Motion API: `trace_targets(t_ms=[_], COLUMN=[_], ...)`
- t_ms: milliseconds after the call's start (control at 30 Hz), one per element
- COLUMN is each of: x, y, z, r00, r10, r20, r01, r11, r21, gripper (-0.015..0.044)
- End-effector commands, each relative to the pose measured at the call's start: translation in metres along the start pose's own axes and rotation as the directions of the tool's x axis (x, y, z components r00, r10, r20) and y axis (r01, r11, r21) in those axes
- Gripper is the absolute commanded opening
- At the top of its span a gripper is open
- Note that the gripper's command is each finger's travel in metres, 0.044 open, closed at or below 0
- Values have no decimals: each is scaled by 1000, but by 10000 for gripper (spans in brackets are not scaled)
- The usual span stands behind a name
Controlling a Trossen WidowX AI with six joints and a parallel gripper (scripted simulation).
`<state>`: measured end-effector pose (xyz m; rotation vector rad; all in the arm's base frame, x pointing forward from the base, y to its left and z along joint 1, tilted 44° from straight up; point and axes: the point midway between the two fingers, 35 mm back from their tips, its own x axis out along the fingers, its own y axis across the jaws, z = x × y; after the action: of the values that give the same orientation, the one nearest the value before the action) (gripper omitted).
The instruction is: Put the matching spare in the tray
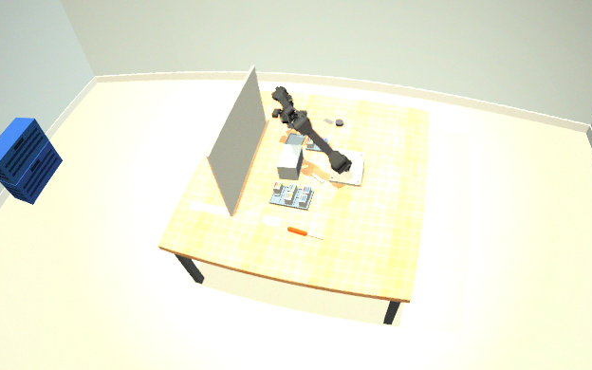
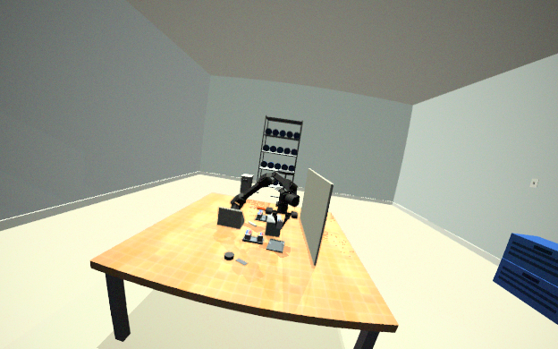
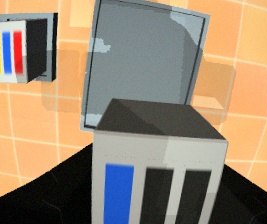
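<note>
"Logging the hand [image 1: 286, 122] [image 2: 279, 219] [image 3: 148, 153]: how far open?"

"Partly, its fingers closed against the striped spare [image 3: 159, 152]."

"Position?"

"Between the fingers, lower centre of the wrist frame; tray [image 1: 294, 140] [image 2: 275, 245] [image 3: 139, 67] at upper centre. Clearance above it: cannot tell."

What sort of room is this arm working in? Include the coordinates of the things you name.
Probably a workshop or test room: a screwdriver [image 1: 297, 231] lies on the wooden table [image 1: 371, 237] [image 2: 171, 268], a blue cabinet [image 1: 15, 157] [image 2: 539, 277] stands near a wall, and a tall rack [image 2: 284, 119] holds rows of dark round things.
</note>
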<state>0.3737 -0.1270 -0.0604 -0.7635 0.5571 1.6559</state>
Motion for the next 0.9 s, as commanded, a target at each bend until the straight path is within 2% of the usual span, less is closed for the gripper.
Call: trace_targets(t_ms=[0,867], x=[4,25], y=[-1,-3], z=[0,-1], r00=[1000,1000], r10=[-3,-4], r20=[3,3], r01=[3,4], r11=[1000,1000], r21=[4,3], gripper=[0,0])
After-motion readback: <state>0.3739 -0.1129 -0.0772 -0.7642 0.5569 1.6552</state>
